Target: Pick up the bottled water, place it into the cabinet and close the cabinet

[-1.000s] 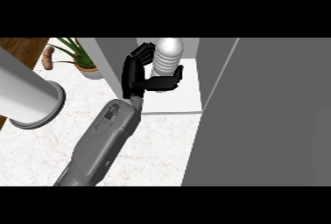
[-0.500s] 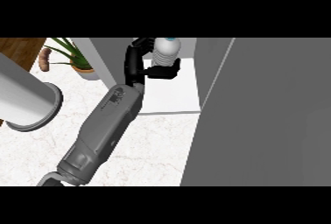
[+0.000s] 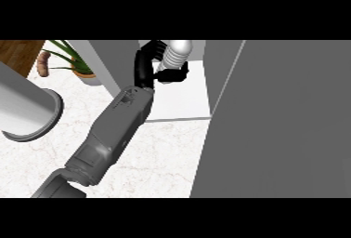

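Bottled water (image 3: 177, 52) held upright over the white cabinet (image 3: 185, 93) floor, just inside the opening, presumably so it can be set down standing. Gripped by the left robot hand (image 3: 152, 65), fingers and thumb curled round its ribbed body, arm stretched across the marble surface (image 3: 158, 153). Open door (image 3: 274, 121) at right, not yet closed. Right robot hand out of sight.

Arm stretched far forward

One hand (image 3: 152, 65) shows, its grey forearm (image 3: 113, 132) fully extended; black fingers (image 3: 172, 74) and thumb curled closed around something held.
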Robot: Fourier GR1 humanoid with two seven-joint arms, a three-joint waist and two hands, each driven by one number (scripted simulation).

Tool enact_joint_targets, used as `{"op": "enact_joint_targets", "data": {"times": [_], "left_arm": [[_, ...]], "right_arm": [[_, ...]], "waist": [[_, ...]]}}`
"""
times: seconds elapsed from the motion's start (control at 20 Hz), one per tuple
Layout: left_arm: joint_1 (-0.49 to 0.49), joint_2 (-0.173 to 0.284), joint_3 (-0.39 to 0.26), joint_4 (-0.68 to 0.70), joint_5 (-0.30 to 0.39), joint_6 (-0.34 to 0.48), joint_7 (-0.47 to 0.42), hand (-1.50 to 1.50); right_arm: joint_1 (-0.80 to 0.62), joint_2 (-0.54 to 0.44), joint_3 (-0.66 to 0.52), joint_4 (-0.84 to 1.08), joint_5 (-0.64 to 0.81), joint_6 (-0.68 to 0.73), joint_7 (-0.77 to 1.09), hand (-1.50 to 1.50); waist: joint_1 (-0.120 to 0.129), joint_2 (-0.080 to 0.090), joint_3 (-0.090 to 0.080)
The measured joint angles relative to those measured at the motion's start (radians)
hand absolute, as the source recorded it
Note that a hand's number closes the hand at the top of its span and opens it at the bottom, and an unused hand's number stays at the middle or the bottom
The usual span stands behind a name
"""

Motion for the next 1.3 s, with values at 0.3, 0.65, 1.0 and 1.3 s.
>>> {"op": "enact_joint_targets", "data": {"times": [0.3, 0.65, 1.0, 1.3], "left_arm": [[-0.010, -0.001, 0.046, 0.108, 0.015, -0.002, -0.080, 1.50], [-0.039, 0.008, 0.061, 0.207, -0.005, 0.042, -0.122, -1.50], [-0.066, 0.008, 0.030, 0.294, -0.060, 0.106, -0.107, -1.50], [-0.056, -0.001, 0.029, 0.307, -0.074, 0.145, -0.124, -1.50]], "right_arm": [[0.007, -0.007, 0.003, 0.002, -0.008, 0.001, -0.024, -1.50], [-0.005, -0.019, -0.007, 0.002, -0.017, 0.007, -0.027, -1.50], [0.012, -0.033, 0.004, 0.004, -0.023, 0.008, -0.067, -1.50], [0.009, -0.042, -0.001, 0.005, -0.029, 0.010, -0.074, -1.50]], "waist": [[-0.007, 0.005, 0.000], [-0.018, 0.009, -0.001], [-0.030, 0.012, 0.000], [-0.031, 0.014, -0.001]]}}
